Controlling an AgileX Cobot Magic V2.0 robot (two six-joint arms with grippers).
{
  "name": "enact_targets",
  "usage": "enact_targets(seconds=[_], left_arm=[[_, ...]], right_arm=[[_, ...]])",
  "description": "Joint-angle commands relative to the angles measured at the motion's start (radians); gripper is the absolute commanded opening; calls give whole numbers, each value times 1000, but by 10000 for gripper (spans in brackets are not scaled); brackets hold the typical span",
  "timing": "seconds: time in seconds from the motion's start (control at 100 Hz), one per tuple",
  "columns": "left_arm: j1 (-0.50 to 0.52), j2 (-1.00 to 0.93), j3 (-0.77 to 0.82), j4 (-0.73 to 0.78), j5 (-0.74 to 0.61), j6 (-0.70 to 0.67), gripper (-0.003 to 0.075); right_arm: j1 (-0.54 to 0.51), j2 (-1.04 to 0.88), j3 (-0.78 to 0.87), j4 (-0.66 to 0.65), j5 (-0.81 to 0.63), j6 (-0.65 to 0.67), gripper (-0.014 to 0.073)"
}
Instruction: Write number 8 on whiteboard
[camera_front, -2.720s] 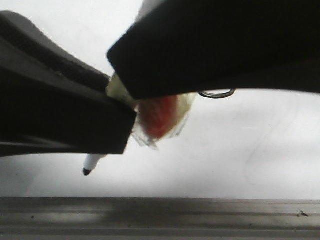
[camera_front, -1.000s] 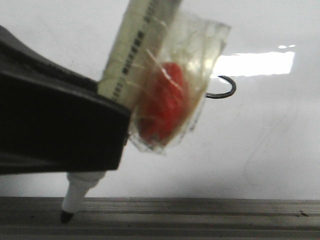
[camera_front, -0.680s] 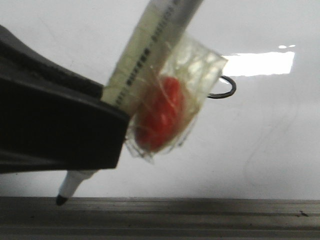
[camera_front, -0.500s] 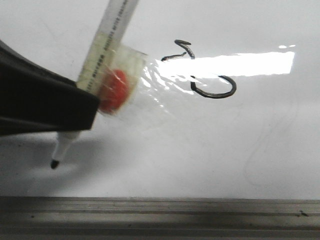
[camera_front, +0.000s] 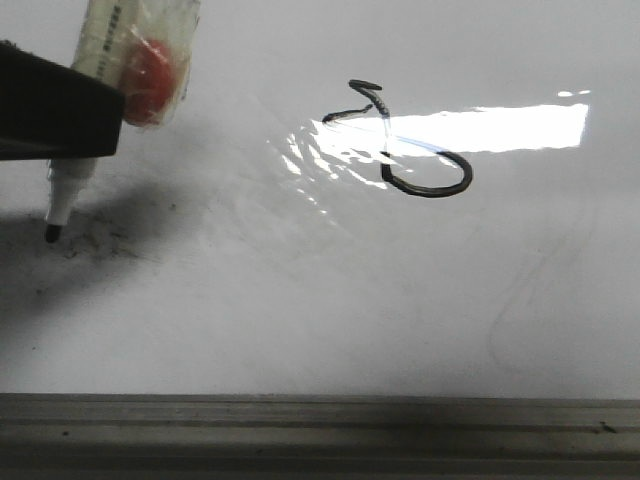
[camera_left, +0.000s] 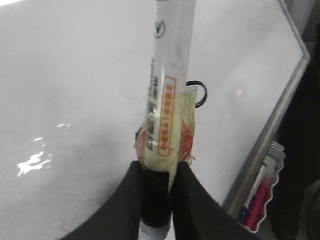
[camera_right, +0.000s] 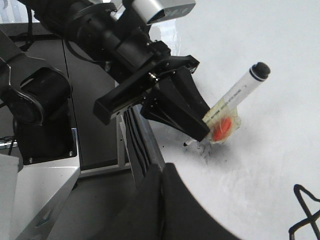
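Observation:
The whiteboard (camera_front: 330, 300) fills the front view, and the number 8 (camera_front: 405, 140) is drawn on it as a thin black sideways loop partly washed out by glare. My left gripper (camera_front: 70, 120) at the far left is shut on a white marker (camera_front: 130, 50) wrapped in tape with a red patch. Its black tip (camera_front: 50, 233) points down at the board among ink specks, left of the 8. In the left wrist view the fingers (camera_left: 187, 200) clamp the marker (camera_left: 170, 75). The right gripper (camera_right: 162, 200) is shut and empty, near the board's edge.
A grey metal ledge (camera_front: 320, 430) runs along the board's near edge. A tray with coloured pens (camera_left: 262, 195) sits beyond the board frame (camera_left: 280, 125). The left arm (camera_right: 100, 30) and its base stand beside the board. Faint erased curves (camera_front: 520, 300) mark the right part.
The left gripper has carried the marker left and away from the ledge, uncovering the 8. The dark right arm that filled the top of the front view has gone.

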Motion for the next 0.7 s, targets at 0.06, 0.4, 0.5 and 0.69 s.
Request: enact_targets(seconds=[0.06,0.4,0.5,0.69], left_arm=[[-2,-5,-24,-78,-79,-42,-21],[-3,10,-24,-78,-115,-49,-21],[-25,28,-28,-78,-122,-49,-21],[-122,78,-66,-78,-296,-49,-21]], right_arm=[[0,-11,-34,-7,-87,-9,-71],[0,-16,-34,-9,-87,-9,-70],[0,-16,-34,-11,-87,-9,-70],[0,-16,-34,-13,-73,-9,-70]])
